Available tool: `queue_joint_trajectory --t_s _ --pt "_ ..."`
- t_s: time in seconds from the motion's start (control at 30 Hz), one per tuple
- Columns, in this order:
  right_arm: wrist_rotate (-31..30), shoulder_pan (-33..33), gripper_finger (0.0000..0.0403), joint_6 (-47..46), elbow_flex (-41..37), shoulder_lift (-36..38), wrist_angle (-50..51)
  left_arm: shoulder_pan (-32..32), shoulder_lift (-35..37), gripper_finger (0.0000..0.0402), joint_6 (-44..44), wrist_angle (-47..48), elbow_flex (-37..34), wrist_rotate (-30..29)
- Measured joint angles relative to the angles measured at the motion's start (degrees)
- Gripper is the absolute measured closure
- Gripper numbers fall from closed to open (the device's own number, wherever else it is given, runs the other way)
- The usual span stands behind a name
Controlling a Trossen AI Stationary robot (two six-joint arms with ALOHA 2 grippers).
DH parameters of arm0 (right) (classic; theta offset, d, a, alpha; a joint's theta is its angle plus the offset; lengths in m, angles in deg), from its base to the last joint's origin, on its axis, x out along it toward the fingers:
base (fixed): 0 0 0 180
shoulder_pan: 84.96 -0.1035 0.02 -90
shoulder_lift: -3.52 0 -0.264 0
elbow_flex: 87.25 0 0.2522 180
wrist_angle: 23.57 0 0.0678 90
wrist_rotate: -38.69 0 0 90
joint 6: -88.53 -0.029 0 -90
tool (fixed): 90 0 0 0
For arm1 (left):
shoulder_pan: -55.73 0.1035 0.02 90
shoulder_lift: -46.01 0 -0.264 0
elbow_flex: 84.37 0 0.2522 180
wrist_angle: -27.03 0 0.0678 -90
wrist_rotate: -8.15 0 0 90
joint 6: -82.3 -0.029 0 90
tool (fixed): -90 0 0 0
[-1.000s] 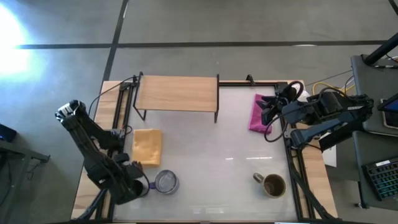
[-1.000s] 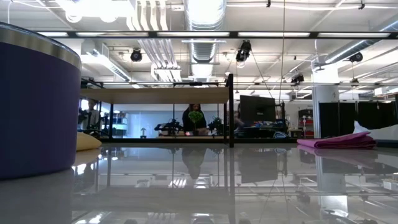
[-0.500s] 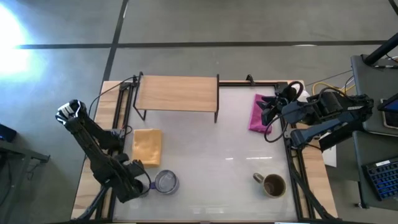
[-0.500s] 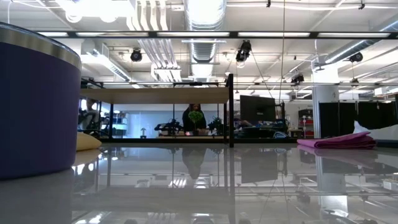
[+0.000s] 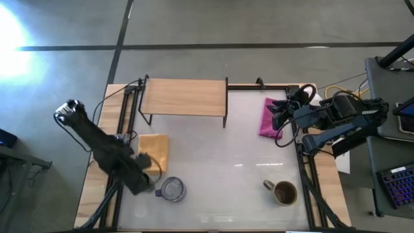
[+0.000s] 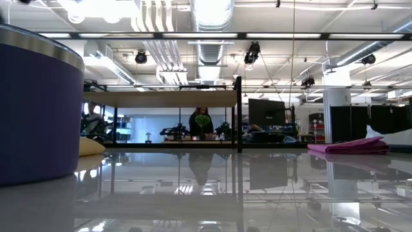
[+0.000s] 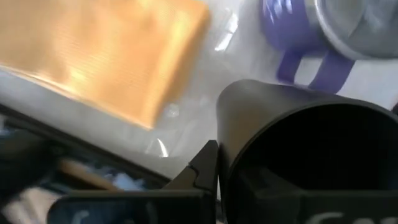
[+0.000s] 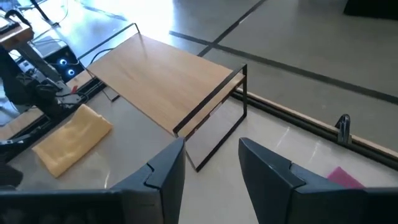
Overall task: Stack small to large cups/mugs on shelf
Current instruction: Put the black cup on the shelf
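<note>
My left gripper (image 5: 143, 176) is at the table's near left, between the yellow cloth (image 5: 153, 152) and the purple tumbler with silvery lid (image 5: 173, 189). It is shut on the small black cup (image 7: 311, 149). The tumbler stands on its base and fills the left of the low view (image 6: 35, 109). The tan mug with brown inside (image 5: 283, 192) stands at the near right. The light-wood shelf (image 5: 184, 97) stands on black legs at the far left. My right gripper (image 8: 211, 165) is open and empty, hovering by the magenta cloth (image 5: 268, 116). My left gripper holds the black cup near its rim; one finger (image 7: 200, 171) lies against the cup's outer wall (image 7: 231, 143). The cup itself hides the other finger. The cup's open mouth faces the wrist camera. It sits above the table beside the tumbler's handle (image 7: 311, 65).
The yellow cloth lies in front of the shelf, also seen in the right wrist view (image 8: 71, 140). The magenta cloth lies folded at the far right (image 6: 347, 146). Black rails (image 5: 129, 110) run along the table's sides. The middle of the table (image 5: 220, 162) is bare.
My left gripper has moved from the table's near left corner toward the far edge, up beside the yellow cloth, and has shut on the black cup. The tumbler, the mug and my right arm have kept still.
</note>
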Motion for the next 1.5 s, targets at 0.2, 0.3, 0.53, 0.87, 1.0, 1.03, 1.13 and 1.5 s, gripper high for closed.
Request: queue_joint_trajectory --t_s 0.2,0.3,0.53,0.87,1.0,1.03,1.13,1.5 --pt "2.7 0.0 0.0259 -4.7 -1.2 -0.4 2.1 14.6 7.0 0.0401 -9.0 15.0 10.6 -7.2" --pt "4.5 0.0 0.0259 -8.5 -3.5 -1.3 2.8 25.2 9.0 0.0401 -19.0 14.6 15.0 -10.2" --pt "10.1 0.0 0.0259 -12.7 -7.5 -5.7 1.0 53.4 5.3 0.0401 -43.3 14.9 22.4 -11.5" --pt "11.1 0.0 0.0259 -8.7 -7.5 -10.4 -12.4 78.9 -5.0 0.0401 -64.4 14.9 36.6 -4.3" --pt "10.8 0.0 0.0259 -9.3 -7.5 -11.0 -14.8 85.5 -8.0 0.0401 -66.8 14.9 40.6 -4.2" --pt "10.8 0.0 0.0259 -9.3 -7.5 -11.0 -15.1 87.0 -8.6 0.0401 -67.1 14.9 40.9 -4.1" --pt "10.5 0.0 0.0259 -9.5 -7.4 -11.3 -16.3 90.6 -10.4 0.0402 -68.0 14.9 40.7 -1.7" --pt "9.6 0.0 0.0259 -10.4 -7.4 -12.1 -16.0 94.2 -13.7 0.0402 -69.5 14.9 38.1 -5.0"
